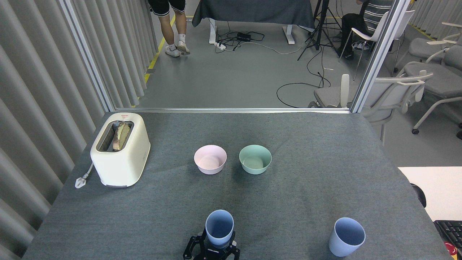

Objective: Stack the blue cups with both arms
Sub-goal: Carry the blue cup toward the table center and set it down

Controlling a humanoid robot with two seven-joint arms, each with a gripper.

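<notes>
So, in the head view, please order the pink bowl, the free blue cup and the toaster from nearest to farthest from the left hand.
Measured from the left hand:
1. Pink bowl, straight ahead of it.
2. Free blue cup, off to the right.
3. Toaster, far left.

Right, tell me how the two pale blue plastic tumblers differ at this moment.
The near-centre pale blue plastic tumbler is gripped by the left gripper; the right-hand pale blue tumbler stands free on the grey cloth table, no gripper near. Both are upright, open-mouthed and look identical.
</notes>
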